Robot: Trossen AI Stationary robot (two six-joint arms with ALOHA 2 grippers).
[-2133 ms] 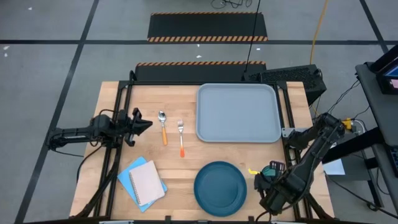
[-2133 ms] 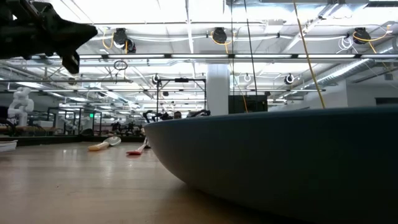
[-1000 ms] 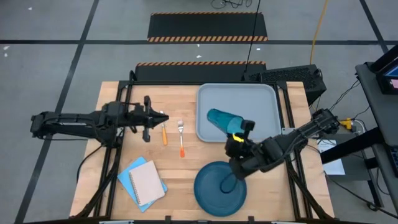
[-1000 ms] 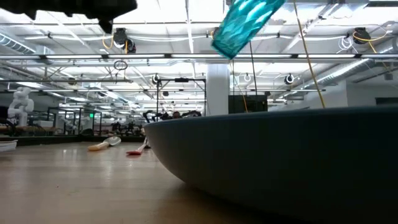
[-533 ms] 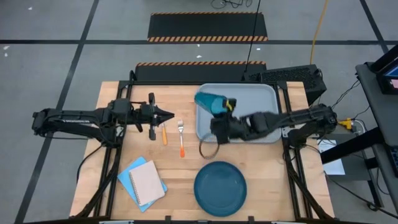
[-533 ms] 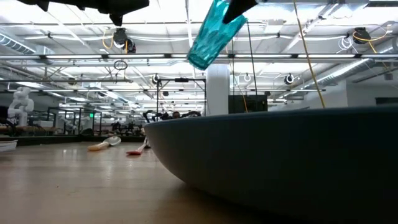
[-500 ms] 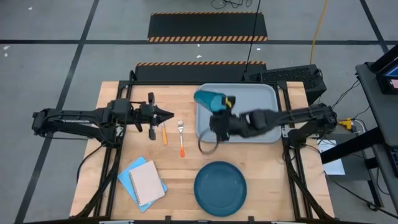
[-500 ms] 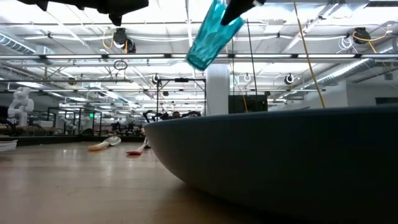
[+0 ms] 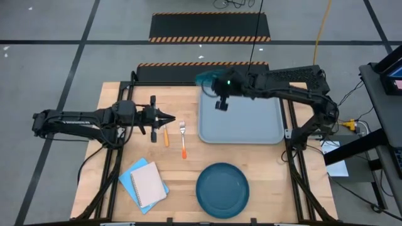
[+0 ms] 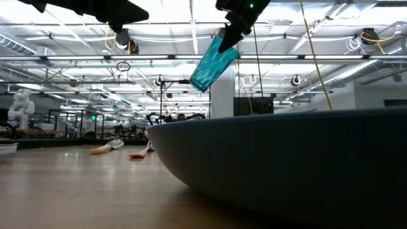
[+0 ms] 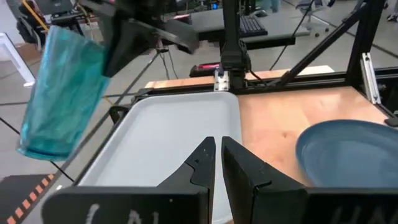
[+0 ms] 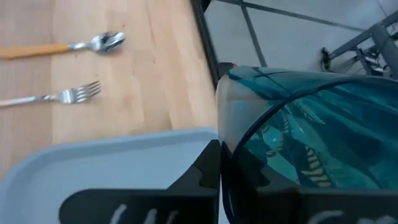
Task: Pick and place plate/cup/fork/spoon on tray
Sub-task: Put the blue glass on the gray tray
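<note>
The right gripper's dark fingers (image 12: 211,171) clamp the rim of the teal translucent cup (image 12: 311,149), which fills much of the picture, tilted. Below it lies a rounded corner of the light grey-blue tray (image 12: 93,165) on the wooden table (image 12: 124,87). Beyond the tray lie the spoon (image 12: 68,45) and the fork (image 12: 59,96), side by side

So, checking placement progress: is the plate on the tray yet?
No, the plate lies on the wooden table, apart from the tray.

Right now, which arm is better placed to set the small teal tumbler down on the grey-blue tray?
The right arm: the right gripper already holds the small teal tumbler above the grey-blue tray's far corner. The left gripper hovers by the orange-handled spoon.
</note>
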